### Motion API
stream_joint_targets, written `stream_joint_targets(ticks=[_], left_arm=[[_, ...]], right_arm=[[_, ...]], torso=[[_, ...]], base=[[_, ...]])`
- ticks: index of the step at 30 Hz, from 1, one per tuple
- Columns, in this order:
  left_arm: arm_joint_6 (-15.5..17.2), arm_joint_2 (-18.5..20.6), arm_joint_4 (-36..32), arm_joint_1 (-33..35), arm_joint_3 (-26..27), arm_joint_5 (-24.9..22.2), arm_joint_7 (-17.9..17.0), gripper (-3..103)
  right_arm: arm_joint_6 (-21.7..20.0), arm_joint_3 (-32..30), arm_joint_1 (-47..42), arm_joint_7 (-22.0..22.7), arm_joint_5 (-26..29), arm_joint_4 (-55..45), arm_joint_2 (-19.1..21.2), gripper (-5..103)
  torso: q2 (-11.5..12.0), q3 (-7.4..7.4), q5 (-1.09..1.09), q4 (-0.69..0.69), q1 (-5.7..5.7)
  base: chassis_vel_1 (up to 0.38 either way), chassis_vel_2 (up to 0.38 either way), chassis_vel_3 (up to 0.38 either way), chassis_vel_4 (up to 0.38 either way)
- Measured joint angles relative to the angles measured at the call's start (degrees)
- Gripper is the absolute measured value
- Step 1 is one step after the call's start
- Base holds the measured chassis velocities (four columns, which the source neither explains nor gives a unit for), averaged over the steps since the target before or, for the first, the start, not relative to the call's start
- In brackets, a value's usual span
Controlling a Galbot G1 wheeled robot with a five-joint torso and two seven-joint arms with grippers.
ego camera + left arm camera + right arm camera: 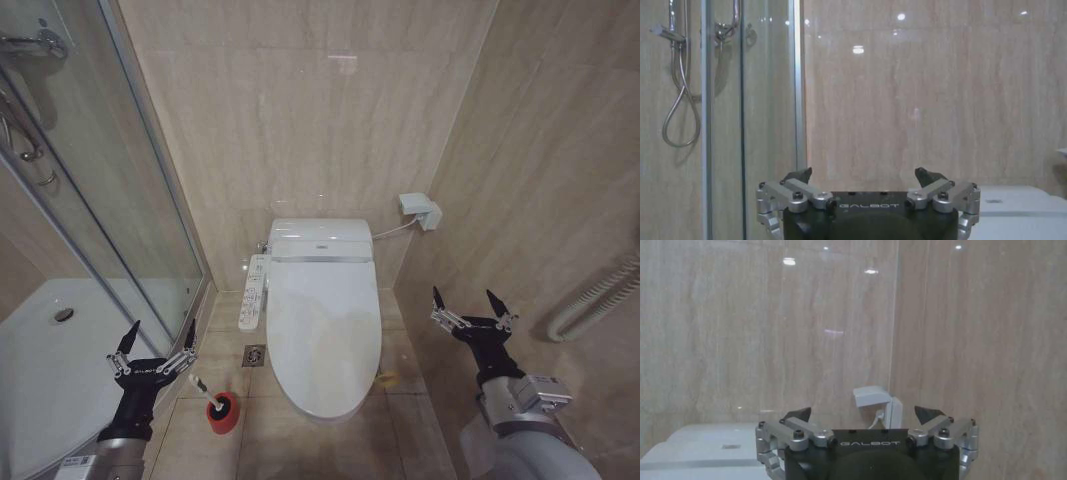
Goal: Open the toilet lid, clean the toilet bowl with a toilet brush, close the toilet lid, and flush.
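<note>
Left tool (155, 345): fingers spread wide, holding nothing, touching nothing; held above the floor at about 9 o'clock of the toilet, just beside the shower's glass door (110, 170). In the left wrist view the left tool (867, 177) points at the tiled wall.
Right tool (472, 308): fingers spread wide, empty, touching nothing; held at about 3 o'clock of the toilet, near the side wall. In the right wrist view the right tool (863, 416) faces the wall corner.
Toilet lid (322, 335): down, covering the toilet bowl; lies between the two tools, apart from both.
Toilet brush (203, 390): white handle tilted, standing in its red holder cup (224, 413) on the floor, at about 8 o'clock of the lid, just beside the left tool's arm.
Control panel (254, 292): long white strip along the lid's 9 o'clock side.
Floor drain (254, 355): small metal square between panel and brush.
Wall socket box (421, 210): white, at about 1 o'clock of the lid, cable running to the toilet's rear.
Shower tray (50, 360): white, behind the glass at far 9 o'clock.
Hose (595, 300): pale ribbed, on the wall at 3 o'clock.
</note>
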State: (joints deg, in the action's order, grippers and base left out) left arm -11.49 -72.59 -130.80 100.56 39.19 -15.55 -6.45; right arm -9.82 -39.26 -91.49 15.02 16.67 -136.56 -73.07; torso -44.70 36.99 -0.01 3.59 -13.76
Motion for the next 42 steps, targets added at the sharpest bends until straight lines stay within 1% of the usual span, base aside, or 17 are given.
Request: stream_joint_targets(ticks=[3,9,11,19,20,31,32,36,42], left_arm=[[0.0,0.0,0.0,0.0,0.0,0.0,0.0,100],[0.0,0.0,0.0,0.0,0.0,0.0,0.0,100],[0.0,0.0,0.0,0.0,0.0,0.0,0.0,100],[0.0,0.0,0.0,0.0,0.0,0.0,0.0,100],[0.0,0.0,0.0,0.0,0.0,0.0,0.0,100],[0.0,0.0,0.0,0.0,0.0,0.0,0.0,100],[0.0,0.0,0.0,0.0,0.0,0.0,0.0,100],[0.0,0.0,0.0,0.0,0.0,0.0,0.0,100],[0.0,0.0,0.0,0.0,0.0,0.0,0.0,100]], right_arm=[[0.0,0.0,0.0,0.0,0.0,0.0,0.0,100],[0.0,0.0,0.0,0.0,0.0,0.0,0.0,100],[0.0,0.0,-0.1,0.0,0.0,0.0,0.0,100],[0.0,0.0,0.0,0.0,0.0,0.0,0.0,100],[0.0,0.0,0.0,0.0,0.0,0.0,0.0,100],[0.0,0.0,0.0,0.0,0.0,0.0,0.0,100],[0.0,0.0,0.0,0.0,0.0,0.0,0.0,100],[0.0,0.0,0.0,0.0,0.0,0.0,0.0,100],[0.0,0.0,-0.1,0.0,0.0,0.0,0.0,100]], torso=[[0.0,0.00,0.01,0.02,0.01],[0.0,-0.03,0.00,0.02,0.07],[0.0,-0.05,0.01,0.04,0.13],[0.0,-0.02,0.00,-0.01,0.05],[0.0,-0.02,0.01,0.02,0.04],[0.0,-0.02,0.01,0.02,0.05],[0.0,-0.02,0.01,0.00,0.05],[0.0,-0.02,0.01,0.02,0.05],[0.0,-0.04,0.01,0.01,0.10]], base=[[0.033,-0.012,-0.026,0.021],[0.131,-0.129,-0.136,0.137],[0.143,-0.149,-0.161,0.105],[0.027,-0.009,-0.033,0.014],[-0.064,0.058,0.057,-0.072],[-0.003,0.004,0.005,0.000],[0.070,-0.053,-0.075,0.042],[0.083,-0.089,-0.102,0.070],[0.096,-0.108,-0.106,0.107]])
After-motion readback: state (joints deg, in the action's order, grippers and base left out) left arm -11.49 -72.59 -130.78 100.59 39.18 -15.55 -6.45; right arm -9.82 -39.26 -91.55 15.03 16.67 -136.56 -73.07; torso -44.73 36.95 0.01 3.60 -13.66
